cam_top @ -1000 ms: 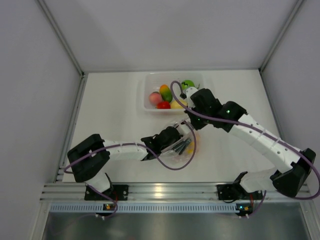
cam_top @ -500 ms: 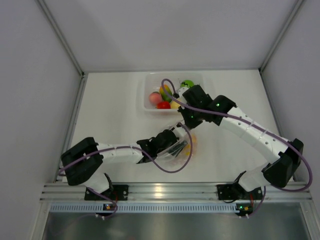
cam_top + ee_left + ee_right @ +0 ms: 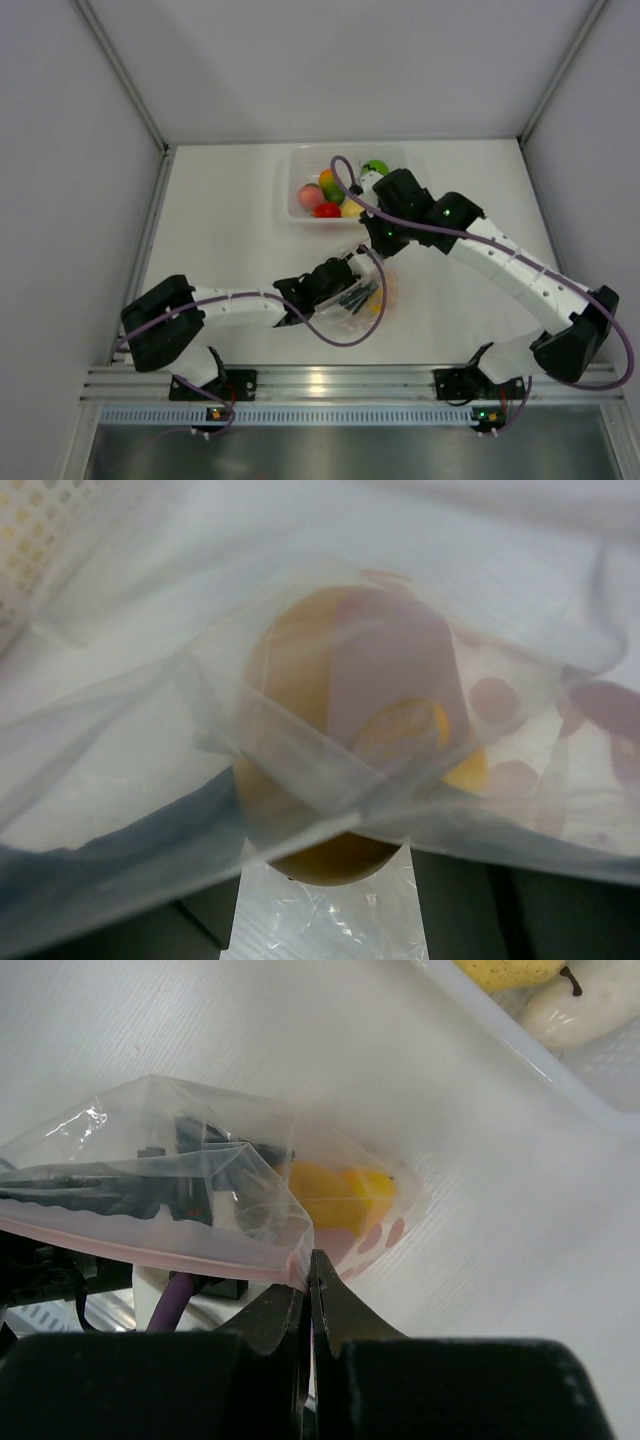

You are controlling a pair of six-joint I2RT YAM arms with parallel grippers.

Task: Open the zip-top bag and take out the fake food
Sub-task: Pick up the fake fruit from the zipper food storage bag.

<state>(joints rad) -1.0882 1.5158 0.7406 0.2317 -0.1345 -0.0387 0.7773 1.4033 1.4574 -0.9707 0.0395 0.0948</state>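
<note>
Right gripper (image 3: 309, 1272) is clamped fully shut, with the pink zip strip (image 3: 150, 1245) of the zip-top bag (image 3: 200, 1150) pinched at its tips. That lifts one lip of the mouth. The bag lies on the table (image 3: 500, 1220) just in front of the tub (image 3: 500, 1022), where other fruit already sits. One yellow-orange piece of fake food (image 3: 340, 1195) shows through the film, deep in the bag's far corner.

Left gripper (image 3: 358, 294) is down at the mouth with its jaws standing apart, dark fingers showing through the plastic. From its own wrist view the fruit sits right at the gap, but film is draped across everything, so whether the pads touch it cannot be told.

The danger is that thin pinch. If the right arm pulls sideways, the strip could slide out and the mouth would flop shut over the left fingers. The left jaws might also close on crinkled film instead of fruit and drag the whole bag along.
</note>
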